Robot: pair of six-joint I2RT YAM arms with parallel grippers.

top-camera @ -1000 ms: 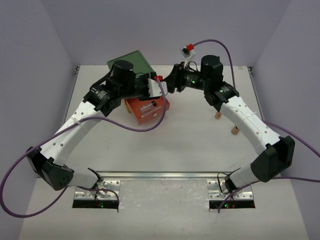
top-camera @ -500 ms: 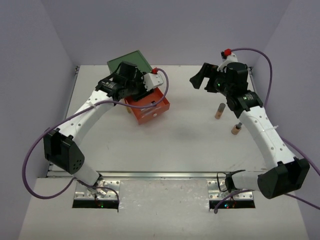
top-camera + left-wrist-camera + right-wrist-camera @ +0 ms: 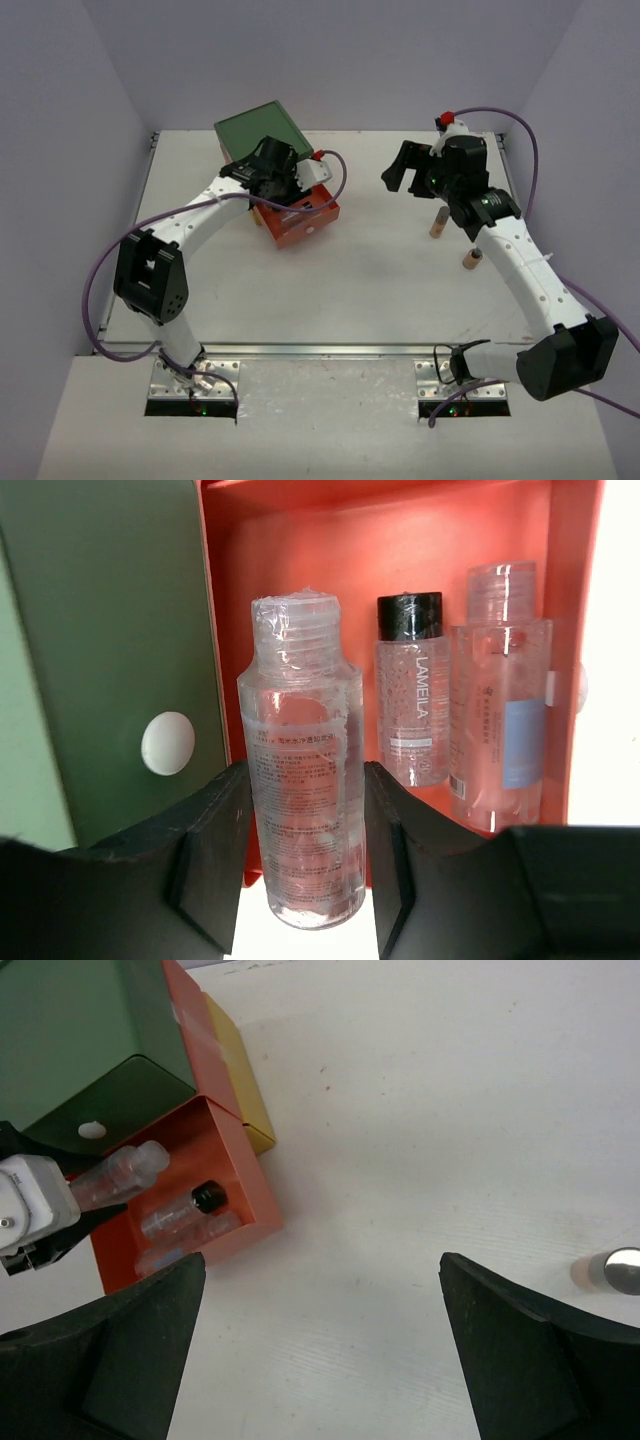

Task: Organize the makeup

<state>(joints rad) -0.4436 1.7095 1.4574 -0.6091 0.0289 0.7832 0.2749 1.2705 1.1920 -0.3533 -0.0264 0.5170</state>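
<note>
2 bottles lie side by side in the orange drawer [image 3: 300,540]: the black-capped bottle [image 3: 410,700] and, just to its right, the pinkish clear bottle [image 3: 498,710], which rests against the drawer's right wall. Your left gripper [image 3: 305,820] is clamped on a 3rd one, the clear bottle [image 3: 300,730]. Both fingers press its sides low on the body, and its ribbed clear cap points into the drawer. You're holding it over the drawer's back part, close to the left wall. Beside that wall is the green drawer front [image 3: 110,630] with its white knob [image 3: 167,743].

Over to your right gripper [image 3: 318,1300]: the fingers stand wide apart with nothing between them, above bare table [image 3: 350,290] and well away from the box. From its wrist view you can see the yellow drawer [image 3: 238,1070] tucked behind the orange one.

2 more pieces of makeup wait on the table by your right arm: the far amber-brown bottle [image 3: 438,222] and the near amber-brown bottle [image 3: 470,261], close to each other but not touching.
</note>
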